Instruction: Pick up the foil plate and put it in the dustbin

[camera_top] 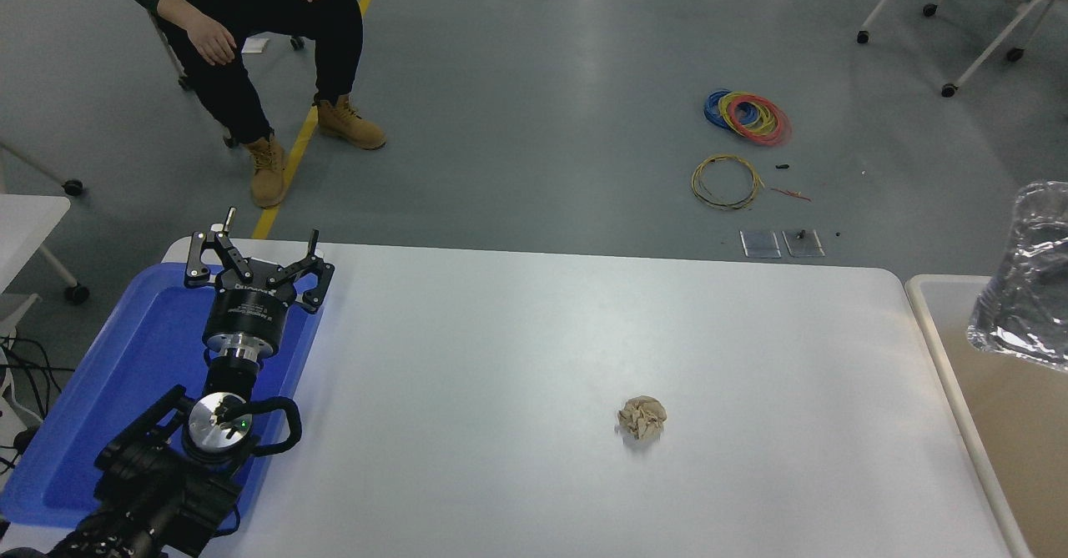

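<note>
The shiny crinkled foil plate (pixel 1028 283) hangs tilted in the air at the picture's right edge, cut off by the frame, above the dustbin (pixel 959 391), whose white rim and beige inside show at the lower right. My right gripper is out of view past the right edge. My left gripper (pixel 255 259) is parked at the lower left, open and empty, over the blue tray (pixel 125 374).
A crumpled brown paper ball (pixel 642 417) lies on the white table (pixel 534 358) right of its middle. A person sits on a chair (pixel 250 41) at the far left beyond the table. Coils of wire (pixel 747 116) lie on the floor.
</note>
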